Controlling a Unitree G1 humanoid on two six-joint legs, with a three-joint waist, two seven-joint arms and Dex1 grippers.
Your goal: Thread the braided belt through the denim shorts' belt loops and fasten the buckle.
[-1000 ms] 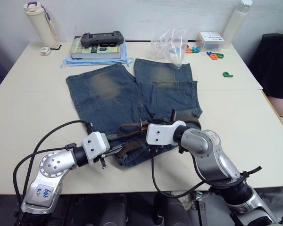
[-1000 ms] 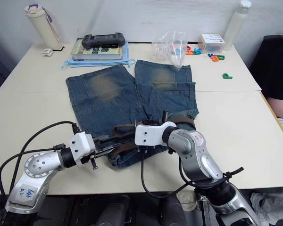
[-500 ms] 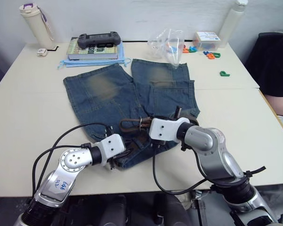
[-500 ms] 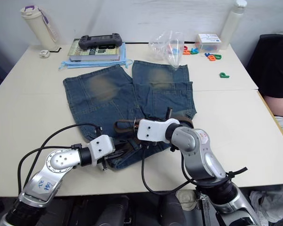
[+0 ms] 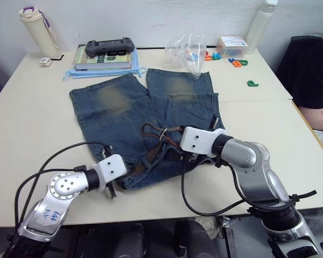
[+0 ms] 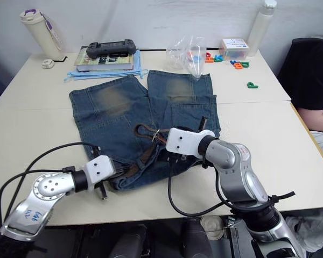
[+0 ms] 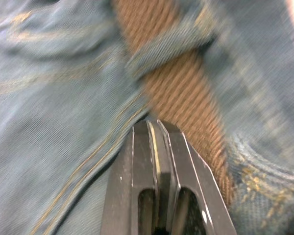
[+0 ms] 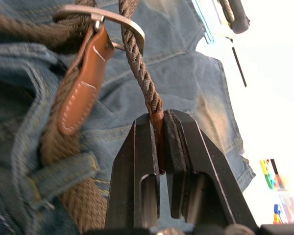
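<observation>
The right gripper (image 8: pixel 159 128) pinched the belt (image 8: pixel 137 54) just past the buckle (image 8: pixel 100 17), the strap running straight away from its fingertips. The left gripper (image 7: pixel 154 128), pressed together, touched the shorts (image 5: pixel 118 107) beside a belt loop (image 7: pixel 166 46) the belt passed under, at the waistband.

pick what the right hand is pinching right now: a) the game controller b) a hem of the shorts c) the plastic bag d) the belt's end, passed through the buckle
d: the right hand is shut on the braided belt, whose strap runs up through the buckle above the denim shorts.
</observation>
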